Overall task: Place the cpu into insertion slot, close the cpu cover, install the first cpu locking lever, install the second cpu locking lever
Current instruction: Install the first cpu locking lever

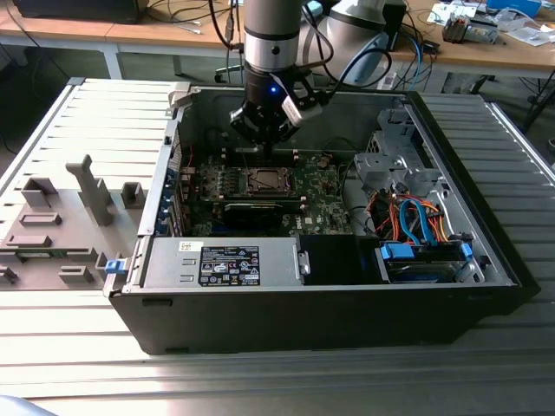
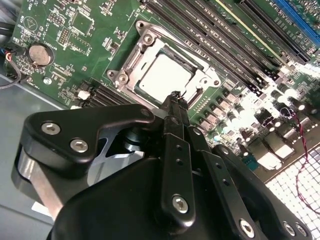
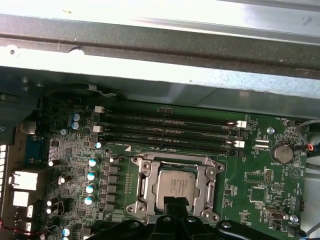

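Looks like the small silvery-grey square cpu (image 3: 173, 184) is seated in the metal-rimmed insertion slot (image 3: 135, 207), thin silvery frame cpu cover (image 3: 207, 181) seemingly down, black gripper (image 2: 175, 96) pinched empty just above, locking levers' state unclear.

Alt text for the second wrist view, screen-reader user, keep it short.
Black pincer, fingers closed together, with its tip over the edge of the silvery cpu that sits in the insertion slot. Around the slot lies a green motherboard with long black memory slots and a coin cell battery.
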Tool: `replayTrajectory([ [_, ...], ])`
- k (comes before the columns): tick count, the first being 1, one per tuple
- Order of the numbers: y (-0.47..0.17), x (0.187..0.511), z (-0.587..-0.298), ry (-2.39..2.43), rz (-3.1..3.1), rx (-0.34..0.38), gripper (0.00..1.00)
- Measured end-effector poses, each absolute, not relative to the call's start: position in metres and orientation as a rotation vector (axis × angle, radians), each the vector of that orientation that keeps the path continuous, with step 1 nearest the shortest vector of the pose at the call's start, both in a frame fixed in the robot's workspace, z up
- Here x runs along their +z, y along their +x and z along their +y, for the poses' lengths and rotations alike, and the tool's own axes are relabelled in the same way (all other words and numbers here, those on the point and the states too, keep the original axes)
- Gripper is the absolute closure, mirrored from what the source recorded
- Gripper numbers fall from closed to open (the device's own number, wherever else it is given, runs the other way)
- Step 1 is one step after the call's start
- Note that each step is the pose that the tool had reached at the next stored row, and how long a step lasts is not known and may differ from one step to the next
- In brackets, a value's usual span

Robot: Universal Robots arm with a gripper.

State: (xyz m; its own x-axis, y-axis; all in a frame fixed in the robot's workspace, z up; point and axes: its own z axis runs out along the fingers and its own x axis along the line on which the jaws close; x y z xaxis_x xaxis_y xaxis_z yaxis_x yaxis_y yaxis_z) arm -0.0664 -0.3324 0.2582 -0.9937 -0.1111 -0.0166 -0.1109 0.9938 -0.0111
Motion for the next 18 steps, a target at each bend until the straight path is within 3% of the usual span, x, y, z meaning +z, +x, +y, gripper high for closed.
replayTrajectory([
  [18,-0.0696,0.2595,-0.3324,-0.174,3.120,-0.016,0.89],
])
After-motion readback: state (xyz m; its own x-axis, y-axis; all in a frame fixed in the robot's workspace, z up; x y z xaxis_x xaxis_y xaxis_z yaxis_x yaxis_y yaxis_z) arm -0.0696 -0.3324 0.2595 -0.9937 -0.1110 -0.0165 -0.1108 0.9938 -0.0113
